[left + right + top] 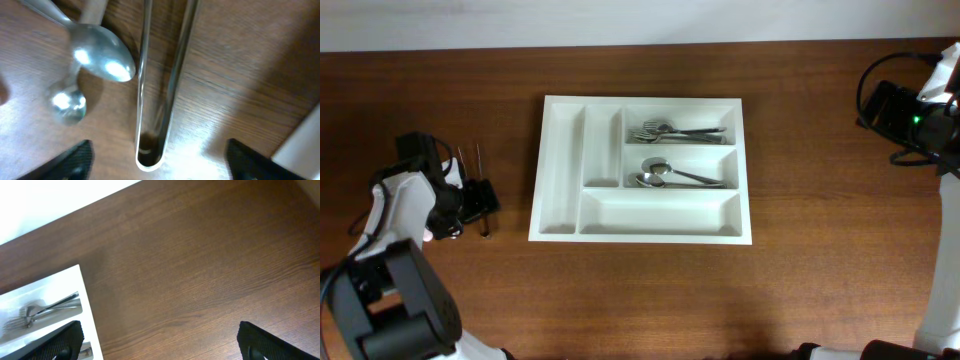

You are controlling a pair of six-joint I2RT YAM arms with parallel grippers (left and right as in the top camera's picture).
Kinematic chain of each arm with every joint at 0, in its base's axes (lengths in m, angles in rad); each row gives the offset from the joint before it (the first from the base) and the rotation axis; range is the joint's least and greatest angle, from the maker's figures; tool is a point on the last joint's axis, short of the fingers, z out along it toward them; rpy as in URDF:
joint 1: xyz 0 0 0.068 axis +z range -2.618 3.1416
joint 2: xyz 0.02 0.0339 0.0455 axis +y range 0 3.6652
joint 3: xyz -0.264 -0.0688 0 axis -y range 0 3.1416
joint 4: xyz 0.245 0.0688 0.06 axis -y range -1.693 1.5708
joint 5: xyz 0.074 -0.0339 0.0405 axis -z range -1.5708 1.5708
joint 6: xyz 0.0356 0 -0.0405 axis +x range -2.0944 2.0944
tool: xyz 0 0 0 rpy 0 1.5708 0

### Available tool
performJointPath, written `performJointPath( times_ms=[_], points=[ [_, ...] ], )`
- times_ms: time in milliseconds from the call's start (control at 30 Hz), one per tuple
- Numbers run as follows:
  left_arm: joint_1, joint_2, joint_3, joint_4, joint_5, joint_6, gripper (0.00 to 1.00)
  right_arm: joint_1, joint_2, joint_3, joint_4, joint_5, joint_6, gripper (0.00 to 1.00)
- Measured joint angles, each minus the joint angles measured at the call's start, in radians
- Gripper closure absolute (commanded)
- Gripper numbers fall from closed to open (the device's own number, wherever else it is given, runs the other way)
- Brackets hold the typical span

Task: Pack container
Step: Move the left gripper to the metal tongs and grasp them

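The container (640, 99) is a white compartment tray in the middle of the table. Forks (675, 131) lie in its top right slot and spoons (670, 176) in the slot below. Its corner (87, 310) shows in the right wrist view. Left of the tray, my left gripper (480, 205) is down at loose cutlery on the wood. In the left wrist view it stands open (155, 162), its jaws either side of the rounded end of a long shiny metal handle (152, 110), not touching it. A spoon (102, 60) lies just beside. My right gripper (162, 347) is open and empty over bare wood.
Two thin utensils (470, 160) lie on the table left of the tray, beyond the left gripper. The right arm (910, 115) stands at the far right edge. A white edge (305, 145) shows at the lower right of the left wrist view.
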Motion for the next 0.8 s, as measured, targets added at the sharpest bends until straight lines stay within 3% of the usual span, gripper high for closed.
performJointPath(
  times_ms=[367,567,800],
  points=[
    [-0.019,0.089,0.0,0.045,-0.001,-0.003,0.31,0.0,0.0,0.0,0.0,0.0,-0.001,0.01],
    [-0.054,0.089,0.001,0.074,-0.043,-0.008,0.46,0.0,0.0,0.0,0.0,0.0,0.0,0.01],
    [-0.072,0.089,0.002,0.078,-0.094,-0.006,0.47,0.0,0.0,0.0,0.0,0.0,0.0,0.01]
  ],
)
